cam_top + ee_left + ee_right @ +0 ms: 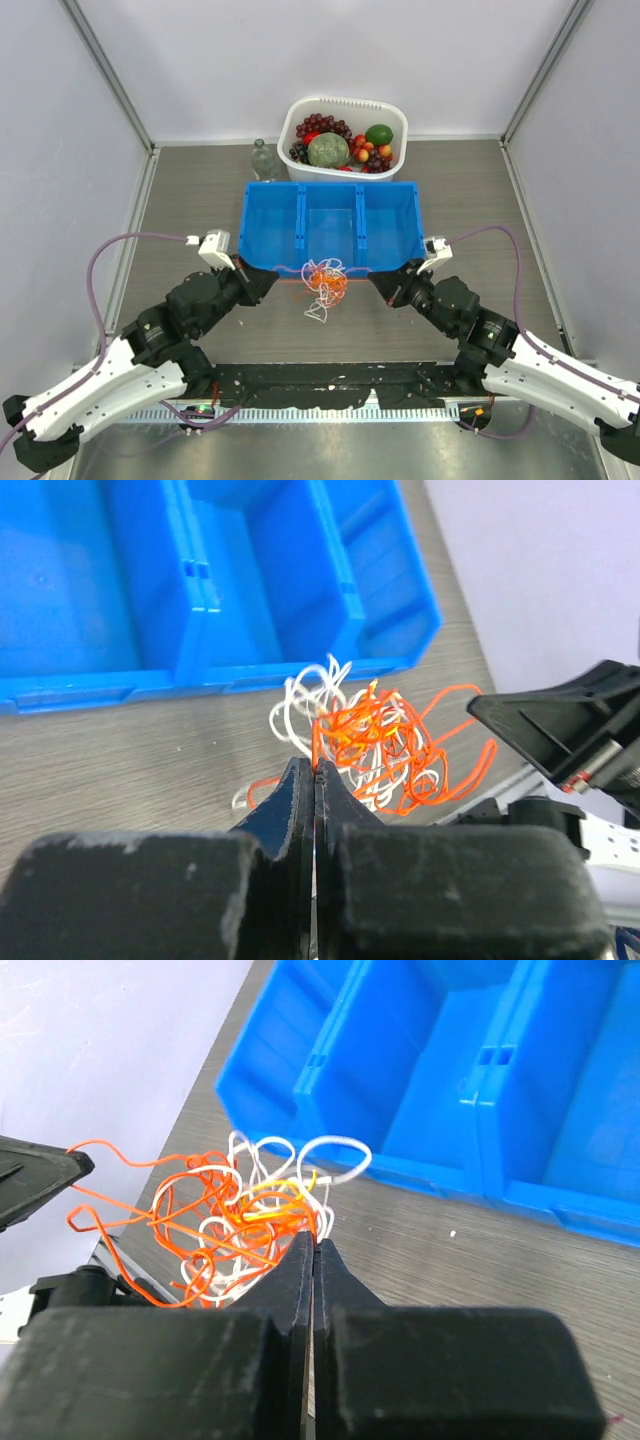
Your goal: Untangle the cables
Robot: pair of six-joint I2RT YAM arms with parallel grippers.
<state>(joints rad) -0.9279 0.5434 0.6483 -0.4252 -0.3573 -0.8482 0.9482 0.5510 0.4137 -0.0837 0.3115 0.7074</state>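
The left jaws are pressed together, pinching an orange strand at the near edge of the cables [375,745]. The right jaws are closed just as tight on a strand from the opposite side. The tangle of orange, yellow and white cords sits between them, just in front of the near wall of the blue bin [280,262], with a white loop trailing toward the arm bases. Bare counter [190,200] lies on either side of the bin. Beyond it stand a clear bottle [263,160] and a white basket [340,101] of fruit.
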